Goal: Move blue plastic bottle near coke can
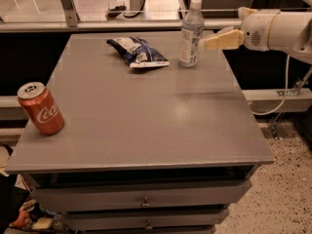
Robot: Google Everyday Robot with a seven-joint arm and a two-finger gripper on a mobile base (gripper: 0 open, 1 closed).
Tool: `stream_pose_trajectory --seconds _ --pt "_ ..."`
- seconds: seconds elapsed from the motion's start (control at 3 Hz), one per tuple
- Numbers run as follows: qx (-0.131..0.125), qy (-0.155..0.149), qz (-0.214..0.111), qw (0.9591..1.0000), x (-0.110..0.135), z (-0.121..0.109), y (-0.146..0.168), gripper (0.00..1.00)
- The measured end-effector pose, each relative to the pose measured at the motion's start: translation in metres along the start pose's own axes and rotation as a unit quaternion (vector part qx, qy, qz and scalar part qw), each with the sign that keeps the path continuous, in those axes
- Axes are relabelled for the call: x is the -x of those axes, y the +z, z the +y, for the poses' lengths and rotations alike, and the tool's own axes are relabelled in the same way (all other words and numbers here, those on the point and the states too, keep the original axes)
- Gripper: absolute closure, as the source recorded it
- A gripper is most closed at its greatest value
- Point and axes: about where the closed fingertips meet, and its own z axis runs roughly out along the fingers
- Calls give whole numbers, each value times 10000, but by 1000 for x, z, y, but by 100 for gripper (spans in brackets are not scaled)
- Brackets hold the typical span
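The blue plastic bottle, clear with a white cap and pale label, stands upright near the back right of the grey table. The coke can, red-orange with white script, stands upright at the table's front left edge. My gripper comes in from the right on a white arm, its cream fingers pointing left, tips just right of the bottle at label height. It holds nothing that I can see.
A dark blue-and-white snack bag lies left of the bottle at the back. Drawers sit under the tabletop. A metal rail and glass run behind the table. A cable hangs at the right over speckled floor.
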Motion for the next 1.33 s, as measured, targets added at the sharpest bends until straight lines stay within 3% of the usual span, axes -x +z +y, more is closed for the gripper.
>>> stream_pose_trajectory --seconds 0.67,1.33 --pt "173 166 -342 9991 -11 -5 60 0" --pt "311 556 -684 9956 -27 -4 101 0"
